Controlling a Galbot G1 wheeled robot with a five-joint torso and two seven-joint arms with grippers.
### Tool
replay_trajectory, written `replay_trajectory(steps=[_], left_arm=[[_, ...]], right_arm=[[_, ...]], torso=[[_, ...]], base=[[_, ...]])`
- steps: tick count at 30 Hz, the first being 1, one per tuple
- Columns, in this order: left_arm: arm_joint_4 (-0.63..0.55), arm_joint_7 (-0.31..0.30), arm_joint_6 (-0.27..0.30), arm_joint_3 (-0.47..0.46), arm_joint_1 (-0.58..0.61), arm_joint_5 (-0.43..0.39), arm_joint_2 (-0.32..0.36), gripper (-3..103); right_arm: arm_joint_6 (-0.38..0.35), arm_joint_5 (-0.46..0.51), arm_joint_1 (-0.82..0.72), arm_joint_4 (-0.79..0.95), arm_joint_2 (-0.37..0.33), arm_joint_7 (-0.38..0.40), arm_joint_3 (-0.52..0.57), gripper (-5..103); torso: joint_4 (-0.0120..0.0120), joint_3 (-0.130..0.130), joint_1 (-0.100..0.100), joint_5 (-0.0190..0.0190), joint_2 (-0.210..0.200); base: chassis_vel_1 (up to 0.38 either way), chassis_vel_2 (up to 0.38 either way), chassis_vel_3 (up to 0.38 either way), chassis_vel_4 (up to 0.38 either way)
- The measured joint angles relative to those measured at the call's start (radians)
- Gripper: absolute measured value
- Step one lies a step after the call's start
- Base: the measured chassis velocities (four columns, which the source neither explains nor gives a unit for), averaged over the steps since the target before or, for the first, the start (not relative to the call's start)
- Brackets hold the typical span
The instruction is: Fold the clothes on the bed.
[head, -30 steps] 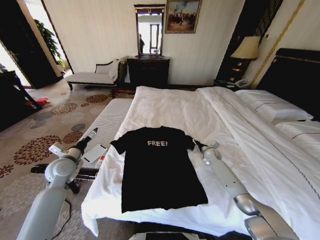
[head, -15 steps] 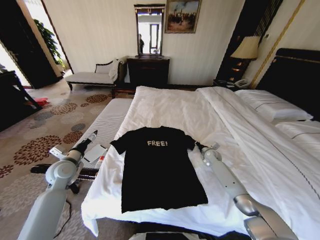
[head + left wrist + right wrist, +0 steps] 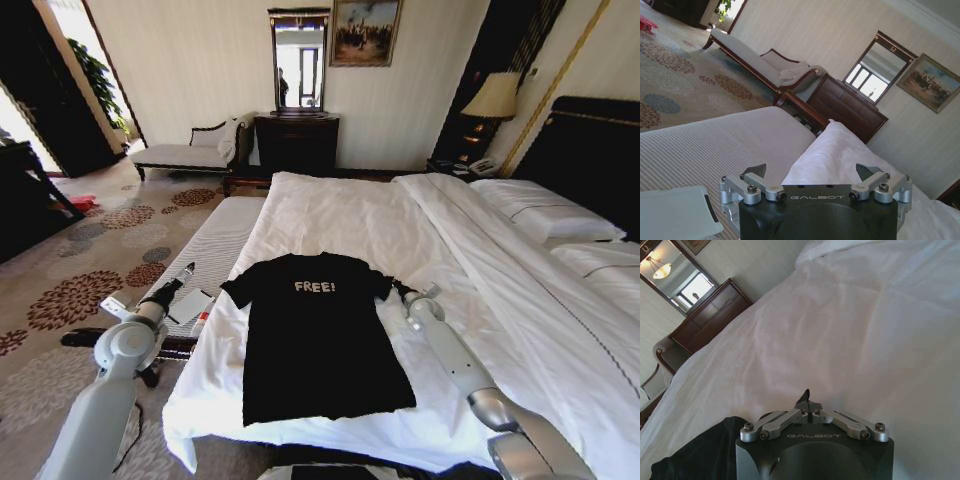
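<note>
Clothes to be folded are seen as one black short-sleeved cotton T-shirt (image 3: 318, 335) with small white "FREE!" letters on the chest. It is laid flat and spread out on the near left part of the big bed with white sheets (image 3: 400, 225), with its collar toward the far side and its bottom edge toward the near edge of the bed. Both sleeves are spread out to the sides. A dark corner of the shirt (image 3: 700, 452) is also seen in the right wrist view, just beside the right gripper.

The right gripper (image 3: 402, 291) is held low over the white sheet, just beside the shirt's right sleeve. Its fingers (image 3: 806, 401) are pressed together at the tips, and nothing is held between them.

The left gripper (image 3: 183, 272) is held out to the left of the bed, well apart from the shirt, above a flat white card (image 3: 189, 306) lying on a striped grey bench (image 3: 215, 250) beside the bed. Its fingers (image 3: 756, 171) are spread wide and nothing is held.

White pillows (image 3: 545, 212) are laid at the far right, against a dark wooden headboard (image 3: 590, 150).
</note>
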Motion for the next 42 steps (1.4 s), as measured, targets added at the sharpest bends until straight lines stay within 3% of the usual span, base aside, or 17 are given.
replay_trajectory(steps=[26,36,42], left_arm=[[-0.002,0.001,-0.008,0.010,-0.018,0.007,-0.023,100],[-0.014,0.001,-0.010,0.006,-0.009,0.023,-0.035,100],[-0.021,0.002,-0.011,-0.013,0.001,0.024,-0.035,100]], right_arm=[[0.037,-0.040,-0.071,0.210,-0.081,0.007,-0.010,0],[0.055,-0.049,-0.093,0.389,-0.054,0.009,-0.103,0],[0.081,-0.080,-0.072,0.378,-0.003,-0.021,-0.186,0]], torso=[[-0.0003,0.000,0.000,0.0000,0.000],[0.0001,0.000,0.000,-0.0003,0.000],[-0.0001,0.000,0.000,-0.0003,0.000]], base=[[0.000,0.000,0.000,0.000],[0.000,0.000,0.000,0.000],[0.000,0.000,0.000,0.000]])
